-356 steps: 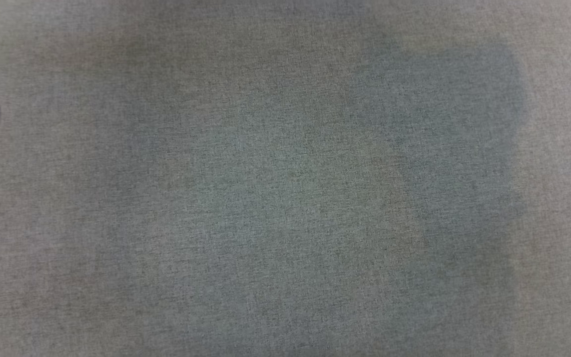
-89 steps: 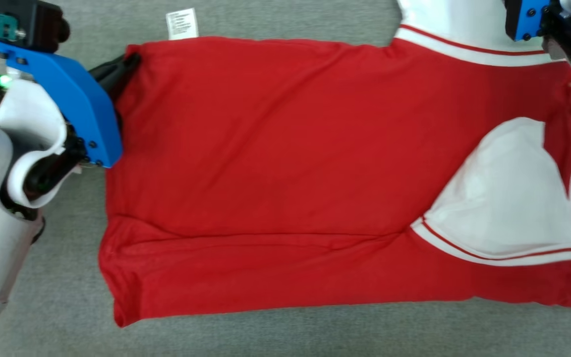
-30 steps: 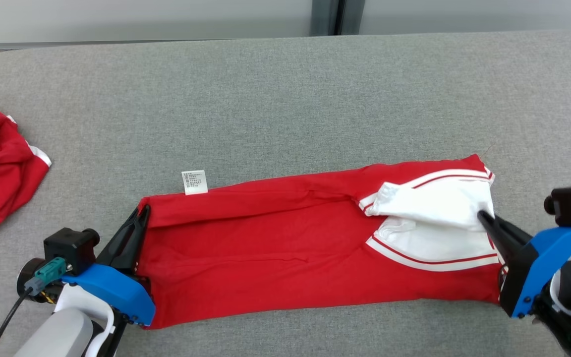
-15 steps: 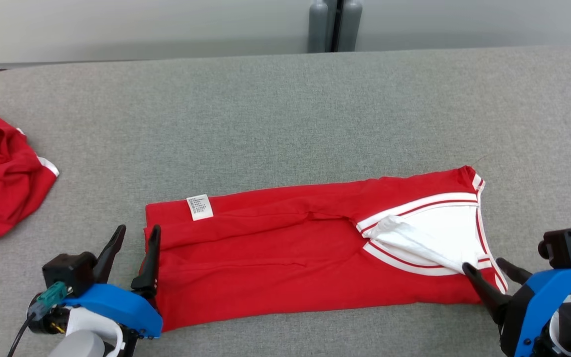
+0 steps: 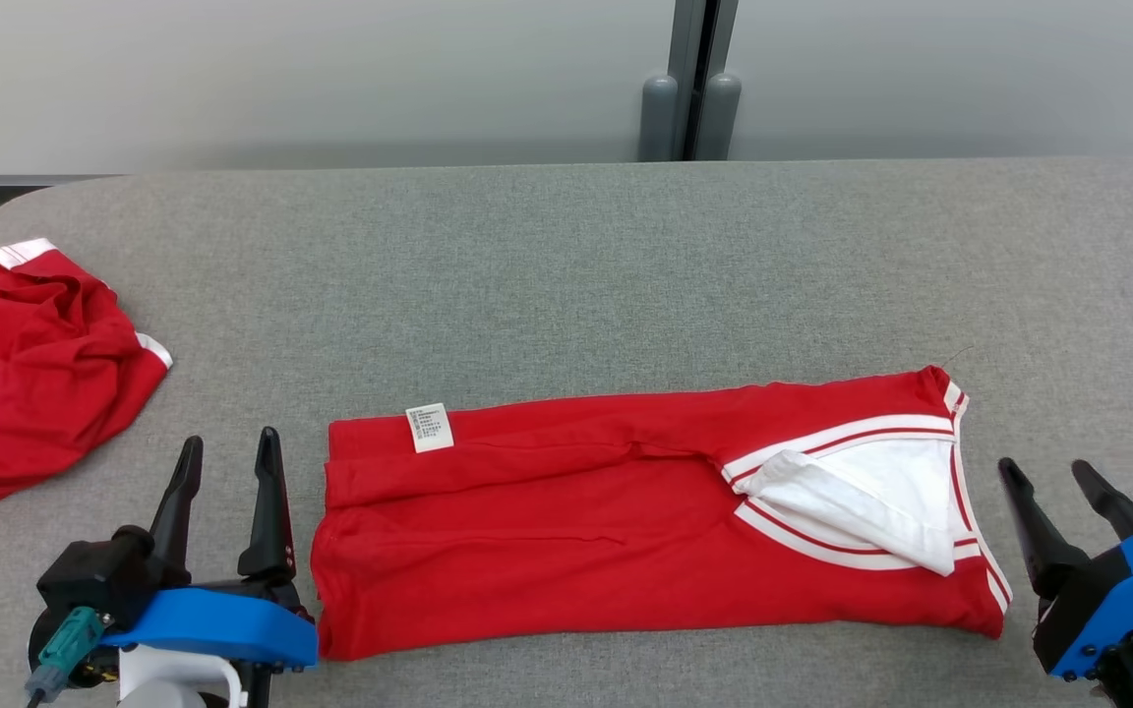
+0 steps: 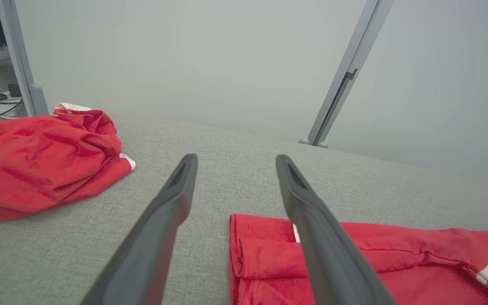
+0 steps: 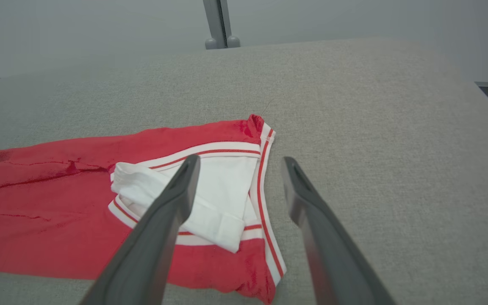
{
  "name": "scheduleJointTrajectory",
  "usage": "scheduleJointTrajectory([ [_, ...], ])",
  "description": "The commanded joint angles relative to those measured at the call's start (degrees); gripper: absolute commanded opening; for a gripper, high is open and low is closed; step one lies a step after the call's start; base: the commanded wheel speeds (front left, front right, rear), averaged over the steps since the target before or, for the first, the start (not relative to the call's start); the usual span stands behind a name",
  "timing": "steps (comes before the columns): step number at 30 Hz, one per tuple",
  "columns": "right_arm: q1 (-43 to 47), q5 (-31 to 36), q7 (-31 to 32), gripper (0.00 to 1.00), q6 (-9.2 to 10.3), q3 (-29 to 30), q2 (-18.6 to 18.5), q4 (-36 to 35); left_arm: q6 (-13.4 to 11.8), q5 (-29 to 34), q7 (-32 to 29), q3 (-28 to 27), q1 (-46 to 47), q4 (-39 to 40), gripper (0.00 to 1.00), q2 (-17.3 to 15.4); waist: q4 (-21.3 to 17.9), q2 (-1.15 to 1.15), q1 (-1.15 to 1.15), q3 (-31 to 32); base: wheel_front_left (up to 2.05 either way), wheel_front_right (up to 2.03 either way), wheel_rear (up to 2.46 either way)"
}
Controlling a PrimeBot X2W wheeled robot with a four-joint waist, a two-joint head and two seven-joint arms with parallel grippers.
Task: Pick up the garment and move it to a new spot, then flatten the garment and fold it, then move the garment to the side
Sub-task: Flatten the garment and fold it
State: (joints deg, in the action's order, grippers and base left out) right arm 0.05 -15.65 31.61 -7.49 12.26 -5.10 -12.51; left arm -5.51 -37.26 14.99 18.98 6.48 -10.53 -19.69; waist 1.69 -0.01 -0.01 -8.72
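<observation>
Two red garments on your counter (image 5: 566,265): folded garment (image 5: 576,531) front-centre, crumpled garment (image 5: 26,383) far left. You've two tools, both released and empty: left tool (image 5: 229,441) beside the fold's left end, right tool (image 5: 1043,467) off its right end.

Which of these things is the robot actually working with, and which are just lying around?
In the job: folded red garment, left pincer, right pincer, both open.
Lying about: crumpled red garment on the left, grey posts at the back.
</observation>
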Motion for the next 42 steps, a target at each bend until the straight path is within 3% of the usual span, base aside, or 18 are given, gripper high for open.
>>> scheduleJointTrajectory([
  [1, -0.8, 1.16, -2.16, 1.0, -0.01, 1.09, 0.41, 2.34, 0.11, 2.01, 0.23, -0.96, -0.66, 0.53, 1.0, 0.5, 0.1, 0.01, 0.01, 0.19, 0.0, 0.0, 0.0],
  [5, -2.9, 3.52, -6.46, 1.0, -0.01, 3.06, 1.17, 8.71, -0.27, 5.2, 0.24, -2.33, -1.58, 0.22, 1.0, 1.48, 0.35, 0.01, 0.01, 0.57, 0.0, 0.0, 0.0],
  [11, -6.64, 3.0, -10.01, 1.0, -0.01, 3.97, 1.88, 18.16, 1.6, 7.44, 0.24, -3.39, -2.17, -0.52, 1.0, 1.27, 0.79, 0.01, 0.01, 0.45, 0.0, 0.0, 0.0],
  [18, -11.43, 4.5, -9.66, 1.0, -0.01, 3.51, 2.01, 27.1, 2.75, 8.37, 0.25, -4.06, -1.34, -0.17, 1.0, 1.02, 1.28, 0.01, 0.01, -0.3, 0.0, 0.0, 0.0],
  [34, -18.35, 5.58, -5.84, 1.0, -0.04, 3.31, 2.54, 44.71, 3.51, 8.56, 0.25, -5.92, -2.97, 2.41, 1.0, 4.14, 3.22, 0.01, 0.01, -1.56, 0.0, 0.0, 0.0],
  [35, -18.44, 4.71, -5.74, 0.91, -0.08, 2.88, 2.67, 45.38, 3.66, 8.67, 0.25, -6.07, -3.29, 2.35, 1.0, 4.3, 3.25, 0.01, 0.01, -1.51, 0.0, 0.0, 0.0],
  [36, -18.57, 4.48, -5.86, 0.33, -0.08, 2.46, 2.73, 45.69, 3.8, 8.84, 0.25, -6.16, -3.51, 2.25, 1.0, 4.39, 3.24, 0.01, 0.01, -1.48, 0.0, 0.0, 0.0],
  [37, -18.69, 4.34, -6.14, 0.0, -0.09, 1.85, 2.8, 45.76, 3.93, 8.98, 0.25, -6.22, -3.54, 2.13, 1.0, 4.5, 3.22, 0.01, 0.01, -1.45, 0.0, 0.0, 0.0],
  [42, -18.97, 4.26, -6.88, 0.0, -0.06, 0.5, 2.04, 44.78, 4.12, 9.23, 0.25, -6.18, -3.52, 1.59, 1.0, 4.62, 2.99, 0.01, 0.01, -1.15, 0.0, 0.0, 0.0],
])
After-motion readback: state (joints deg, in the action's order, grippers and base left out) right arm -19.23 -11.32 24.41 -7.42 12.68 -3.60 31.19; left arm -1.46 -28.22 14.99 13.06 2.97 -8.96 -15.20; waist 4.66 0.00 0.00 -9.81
